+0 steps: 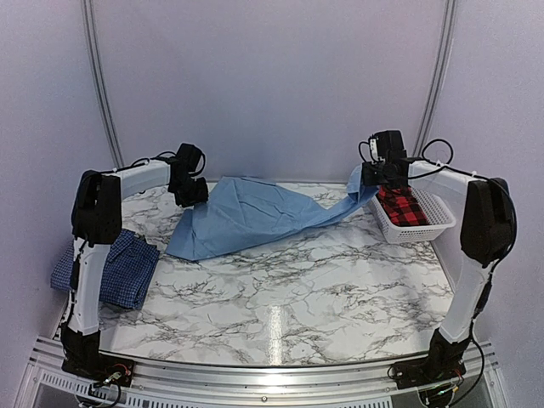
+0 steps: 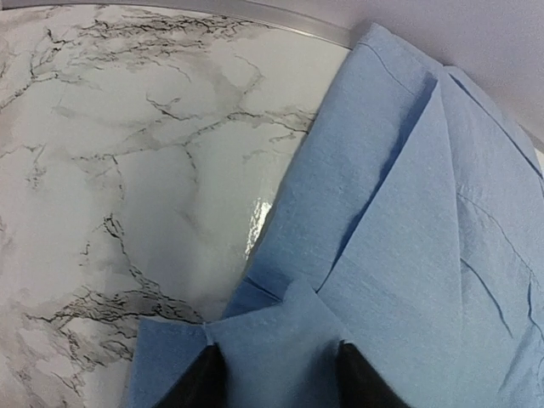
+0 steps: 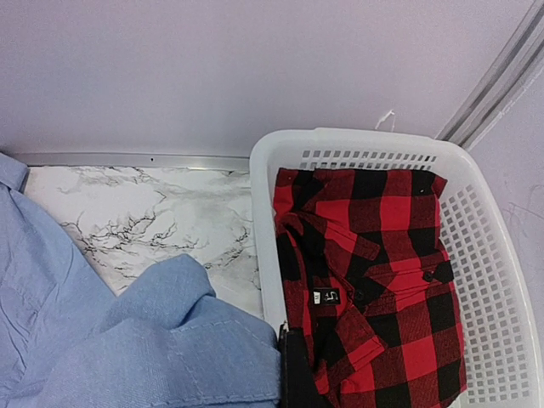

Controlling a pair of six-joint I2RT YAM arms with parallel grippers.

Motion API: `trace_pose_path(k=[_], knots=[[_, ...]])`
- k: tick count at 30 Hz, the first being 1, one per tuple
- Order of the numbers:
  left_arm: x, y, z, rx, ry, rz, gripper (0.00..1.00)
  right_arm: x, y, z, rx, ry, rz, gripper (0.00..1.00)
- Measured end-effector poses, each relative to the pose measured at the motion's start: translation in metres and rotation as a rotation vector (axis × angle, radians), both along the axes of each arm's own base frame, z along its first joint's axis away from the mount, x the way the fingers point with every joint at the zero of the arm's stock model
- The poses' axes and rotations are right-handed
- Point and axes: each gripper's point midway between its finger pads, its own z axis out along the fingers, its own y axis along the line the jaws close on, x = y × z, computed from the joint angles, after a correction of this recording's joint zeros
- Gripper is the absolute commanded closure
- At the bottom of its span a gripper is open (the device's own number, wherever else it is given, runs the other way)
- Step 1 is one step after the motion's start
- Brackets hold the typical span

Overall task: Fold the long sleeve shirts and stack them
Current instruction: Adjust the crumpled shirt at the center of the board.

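In the white basket (image 3: 357, 140) lies a red-checked shirt (image 3: 374, 280); right fingers (image 3: 296, 374) pinch the blue shirt (image 1: 246, 217), left fingers (image 2: 200, 387) straddle it apart.

**What stands around me here**

Below me lies the table (image 1: 289, 289), its top white marble with grey veins, glossy enough to catch a streak of light near the front edge. At its far right corner I see a white plastic basket (image 3: 365, 143) with slotted walls. Inside it lies a red-and-black plaid garment (image 3: 374, 280), folded, with a small dark label showing. A pale lilac wall (image 1: 272, 85) backs the table, and two curved metal poles (image 1: 96, 76) rise against it.
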Motion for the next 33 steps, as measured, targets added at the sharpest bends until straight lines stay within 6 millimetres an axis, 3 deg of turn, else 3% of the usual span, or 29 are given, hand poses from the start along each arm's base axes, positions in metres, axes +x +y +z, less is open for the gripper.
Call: trace_pose_path(k=[4,10,13,16,18,20,22,24,28,33], knots=[[-0.006,-0.007,-0.003,-0.012,0.012,-0.017,1.0,-0.001,0.002,-0.005,0.005,0.01,0.01,1.0],[-0.042,-0.023,0.008,-0.034,0.02,-0.058,1.0,-0.001,0.002,-0.006,0.006,0.011,0.012,1.0],[-0.088,-0.055,0.038,-0.066,-0.02,-0.135,1.0,0.003,0.002,-0.007,0.0,0.011,0.01,1.0],[-0.148,-0.107,0.075,-0.134,-0.082,-0.263,1.0,0.022,0.005,-0.005,0.0,-0.006,0.004,1.0],[-0.196,-0.148,0.093,-0.195,-0.118,-0.371,0.97,0.034,0.008,-0.005,0.0,-0.016,0.002,1.0],[-0.235,-0.18,0.095,-0.238,-0.12,-0.463,0.93,0.047,0.009,-0.005,-0.001,-0.024,-0.003,1.0],[-0.265,-0.208,0.083,-0.256,-0.097,-0.541,0.81,0.062,0.011,-0.003,-0.001,-0.041,-0.009,1.0],[-0.286,-0.228,0.066,-0.258,-0.062,-0.589,0.6,0.074,0.013,0.0,0.0,-0.055,-0.013,1.0],[-0.312,-0.237,0.037,-0.23,-0.005,-0.639,0.49,0.086,0.013,0.008,-0.004,-0.075,-0.022,1.0],[-0.307,-0.223,0.05,-0.212,-0.055,-0.618,0.42,0.09,0.007,0.024,-0.015,-0.095,-0.035,1.0]])
